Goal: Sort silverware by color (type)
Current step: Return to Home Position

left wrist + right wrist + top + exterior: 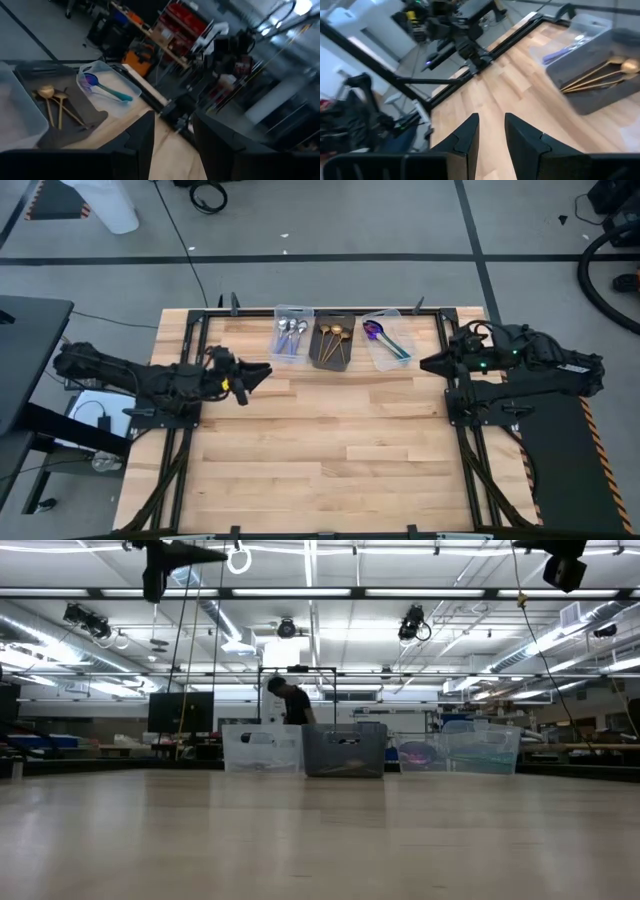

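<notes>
Three small bins stand in a row at the table's far edge. The clear left bin [290,337] holds silver spoons [566,50]. The dark middle bin [333,341] holds gold spoons [54,101]. The clear right bin [386,340] holds blue-purple rainbow spoons [106,88]. My left gripper [263,369] hovers open over the table's left part, near the silver bin, its fingers [142,145] pointing right. My right gripper [428,364] hovers open at the table's right side, pointing left, near the rainbow bin. Both are raised above the wood, as the low view shows.
Bare wooden tabletop [330,450] spreads from the bins toward the near edge. A black frame [190,380] runs along both sides of the table. In the low view a person [292,700] stands in the room behind the bins.
</notes>
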Controlling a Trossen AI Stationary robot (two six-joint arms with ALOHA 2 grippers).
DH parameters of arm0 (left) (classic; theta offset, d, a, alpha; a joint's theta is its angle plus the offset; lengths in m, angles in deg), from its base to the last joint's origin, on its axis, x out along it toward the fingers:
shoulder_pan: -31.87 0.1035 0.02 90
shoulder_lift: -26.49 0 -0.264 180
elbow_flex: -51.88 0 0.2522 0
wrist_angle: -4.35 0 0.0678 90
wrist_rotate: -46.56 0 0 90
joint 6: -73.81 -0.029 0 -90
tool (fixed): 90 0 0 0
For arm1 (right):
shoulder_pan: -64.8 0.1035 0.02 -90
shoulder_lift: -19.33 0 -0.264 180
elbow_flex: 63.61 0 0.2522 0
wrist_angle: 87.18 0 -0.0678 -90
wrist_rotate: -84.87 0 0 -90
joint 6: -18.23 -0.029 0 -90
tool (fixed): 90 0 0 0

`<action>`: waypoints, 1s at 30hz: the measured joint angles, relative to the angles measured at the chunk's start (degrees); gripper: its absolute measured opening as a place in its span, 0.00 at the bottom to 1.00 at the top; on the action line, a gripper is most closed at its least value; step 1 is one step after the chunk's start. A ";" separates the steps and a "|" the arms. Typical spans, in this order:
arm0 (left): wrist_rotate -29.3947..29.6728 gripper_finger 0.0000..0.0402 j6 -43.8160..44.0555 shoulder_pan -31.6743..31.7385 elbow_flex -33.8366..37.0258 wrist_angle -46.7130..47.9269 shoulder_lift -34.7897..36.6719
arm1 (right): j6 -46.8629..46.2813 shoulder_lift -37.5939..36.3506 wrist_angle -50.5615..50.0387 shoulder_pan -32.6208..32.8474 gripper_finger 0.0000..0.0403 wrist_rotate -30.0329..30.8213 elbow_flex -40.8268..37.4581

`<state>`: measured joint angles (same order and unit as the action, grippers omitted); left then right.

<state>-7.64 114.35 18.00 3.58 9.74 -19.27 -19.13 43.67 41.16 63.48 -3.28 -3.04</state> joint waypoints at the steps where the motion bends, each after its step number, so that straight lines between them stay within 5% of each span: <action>1: 0.15 0.35 0.69 0.00 1.99 -2.28 0.71 | -0.18 -0.02 0.37 0.00 0.25 -0.95 0.00; 15: 7.30 0.35 7.31 0.00 27.28 -27.78 14.76 | 5.10 -2.32 3.58 0.00 0.25 -1.54 -0.03; 21: 7.79 0.35 9.40 -0.26 29.33 -28.68 16.39 | 5.53 -5.37 11.15 0.01 0.25 -1.78 -5.73; 30: 7.73 0.35 8.50 -0.26 29.33 -28.28 16.35 | -6.64 -15.75 25.36 0.07 0.25 -4.99 -24.31</action>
<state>0.08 122.85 17.74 32.91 -18.54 -2.92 -25.77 27.92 66.51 63.54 -8.27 -27.36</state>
